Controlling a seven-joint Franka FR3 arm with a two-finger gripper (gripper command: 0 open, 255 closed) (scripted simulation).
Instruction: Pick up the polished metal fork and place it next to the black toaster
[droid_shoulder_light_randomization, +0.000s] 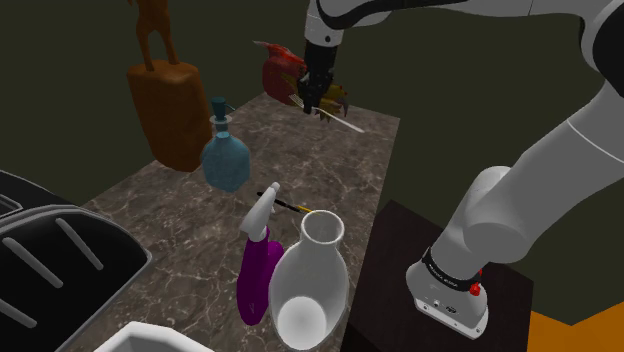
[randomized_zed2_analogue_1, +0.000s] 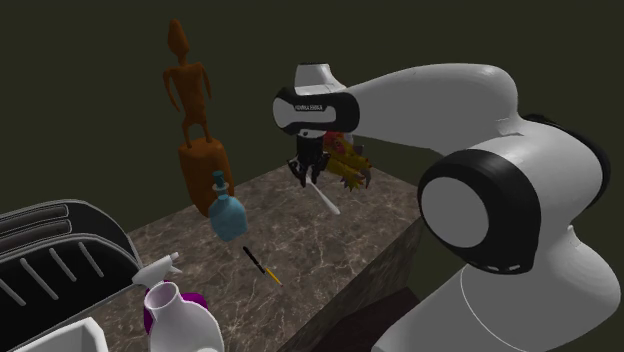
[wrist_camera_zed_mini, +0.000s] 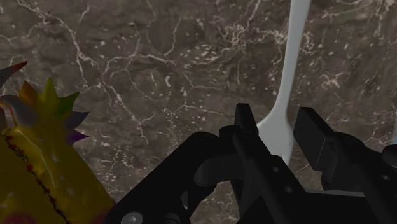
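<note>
A pale, plain-drawn fork (wrist_camera_zed_mini: 292, 57) sits clasped between my black fingers (wrist_camera_zed_mini: 245, 130), its handle reaching away over the marble counter (wrist_camera_zed_mini: 146, 70). My gripper (droid_shoulder_light_randomization: 318, 98) is shut on it near the counter's far end, with the fork (droid_shoulder_light_randomization: 345, 122) slanting down out of it. In the second exterior view the fork (randomized_zed2_analogue_1: 328, 203) hangs below the gripper (randomized_zed2_analogue_1: 309, 176). The black toaster (droid_shoulder_light_randomization: 60, 260) stands at the near end of the counter, far from the gripper, with its slots (randomized_zed2_analogue_1: 55, 265) facing up.
A colourful spiky toy (droid_shoulder_light_randomization: 285, 75) stands right beside the gripper. A brown statue (droid_shoulder_light_randomization: 165, 105), a blue bottle (droid_shoulder_light_randomization: 225, 155), a black-and-yellow pen (droid_shoulder_light_randomization: 285, 203), a purple spray bottle (droid_shoulder_light_randomization: 260, 265) and a white vase (droid_shoulder_light_randomization: 312, 280) stand between gripper and toaster.
</note>
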